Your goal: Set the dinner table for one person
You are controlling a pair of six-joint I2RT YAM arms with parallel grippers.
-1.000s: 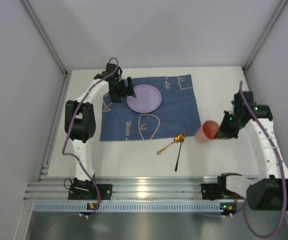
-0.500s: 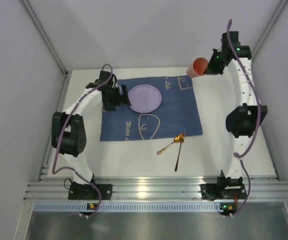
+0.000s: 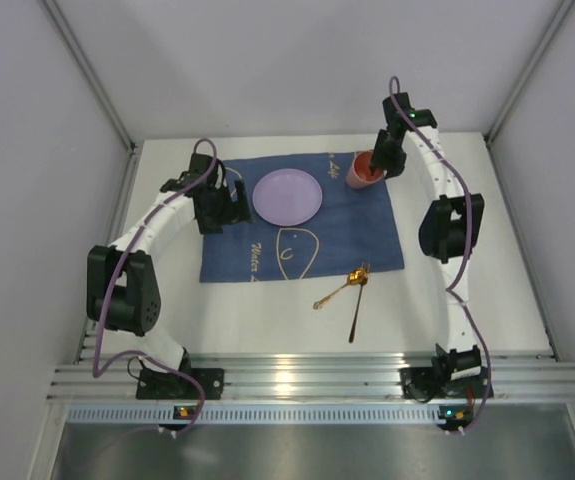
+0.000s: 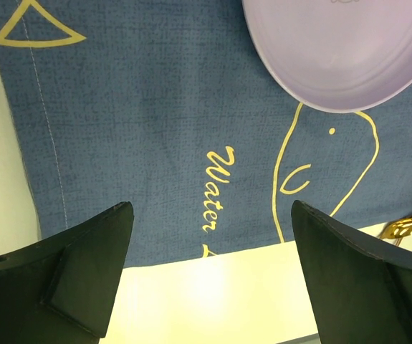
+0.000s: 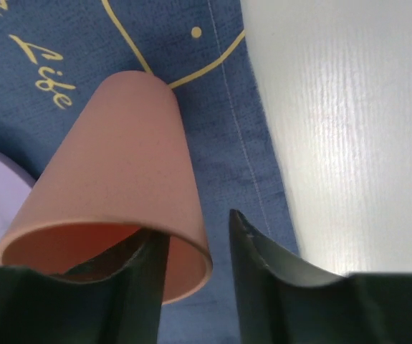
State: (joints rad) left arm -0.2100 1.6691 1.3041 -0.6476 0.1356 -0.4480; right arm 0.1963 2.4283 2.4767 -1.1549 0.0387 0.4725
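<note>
Right gripper (image 5: 195, 238) is letting go of the salmon cup (image 5: 112, 179) at its rim wall, one finger inside, with the cup upright on the upper-right corner of the blue placemat (image 3: 307, 250) beside the purple plate (image 3: 287, 196); left gripper (image 4: 209, 244) is spread and empty at the mat's left. Dinner table (image 3: 267, 325) fills the centre of the top view, under everything. Risk: snag the rim while backing off and the cup likely tips, rolling into the plate or off the mat.

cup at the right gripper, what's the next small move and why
Probably finish opening and ease the fingers clear of the salmon cup on the blue placemat: the right gripper is letting go of its rim, mouth up, on the mat's far right corner beside the lilac plate.
</note>
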